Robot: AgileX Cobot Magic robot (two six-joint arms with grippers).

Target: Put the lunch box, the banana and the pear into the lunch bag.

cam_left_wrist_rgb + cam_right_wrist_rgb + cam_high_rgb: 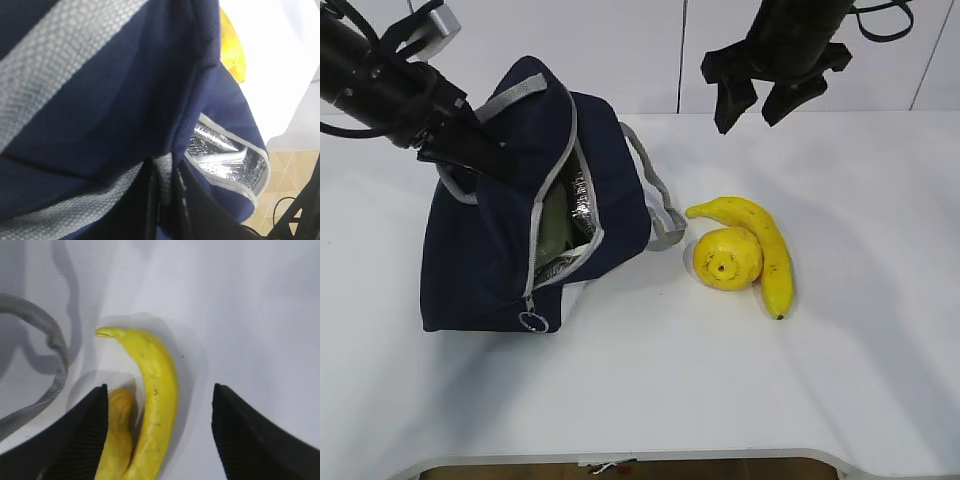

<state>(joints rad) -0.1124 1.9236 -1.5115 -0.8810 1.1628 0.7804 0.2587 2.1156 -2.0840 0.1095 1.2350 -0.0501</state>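
The navy lunch bag (485, 255) stands tilted at the left, its zipper open. The green-lidded lunch box (555, 225) shows inside the opening. My left gripper (470, 150) is shut on the bag's grey handle (164, 175) and holds the top up. The banana (770, 250) and the pear (727, 258) lie touching on the table right of the bag. My right gripper (760, 100) is open and empty, well above the fruit. In the right wrist view the banana (157, 400) and the pear (117, 435) lie between the fingers (85, 435).
The bag's other grey handle (655, 200) hangs toward the fruit and shows in the right wrist view (47, 375). The silver lining (225, 155) shows at the bag's mouth. The white table (720, 400) ends at a front edge near the bottom.
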